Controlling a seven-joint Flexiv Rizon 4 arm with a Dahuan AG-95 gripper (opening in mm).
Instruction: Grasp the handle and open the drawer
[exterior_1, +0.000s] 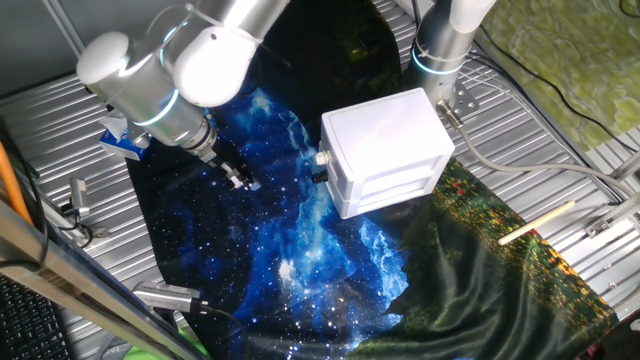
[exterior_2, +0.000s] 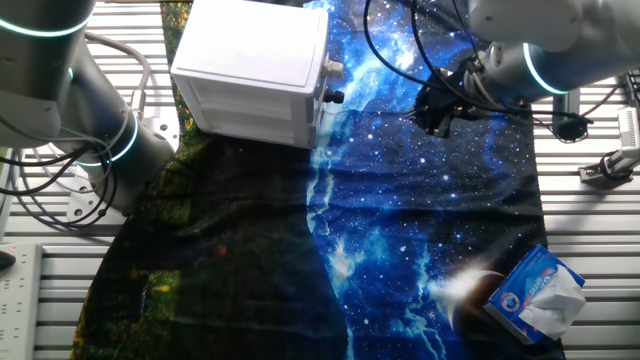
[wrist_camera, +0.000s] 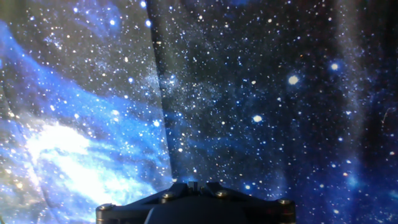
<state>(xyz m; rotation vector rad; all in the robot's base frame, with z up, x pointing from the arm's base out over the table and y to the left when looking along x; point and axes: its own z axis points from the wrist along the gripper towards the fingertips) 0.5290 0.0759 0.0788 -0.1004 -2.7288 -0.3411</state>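
- The white cabinet (exterior_1: 385, 150) sits on the star-patterned cloth (exterior_1: 290, 250) spread over the desk (exterior_1: 560, 140), near the base of a second arm (exterior_1: 445, 40).
- The drawer (exterior_1: 333, 180) looks closed, its front flush with the cabinet's shell in both fixed views.
- The handle (exterior_1: 323, 158) sticks out from the drawer front, a small pale knob; below it sits a darker knob (exterior_1: 319, 177).
- The fingers (exterior_1: 240, 178) hang above the cloth, well apart from the handle, with open cloth between them. In one fixed view the handle lies to the right of the fingers, at about the same height in the picture.
- In the other fixed view the fingers (exterior_2: 435, 112) are to the right of the handle (exterior_2: 331, 70), again clear of it and touching nothing.
- The fingers hold nothing; whether they are spread or drawn together I cannot tell, as they are small and dark in both fixed views.
- The hand view shows only the cloth (wrist_camera: 205, 93) and the dark edge of the hand's body (wrist_camera: 196, 205) at the bottom; neither cabinet nor handle appears there.
- A blue-and-white tissue pack (exterior_2: 535, 295) lies on the cloth's corner, far from the cabinet.
- A pale wooden stick (exterior_1: 537, 222) lies at the desk's edge.
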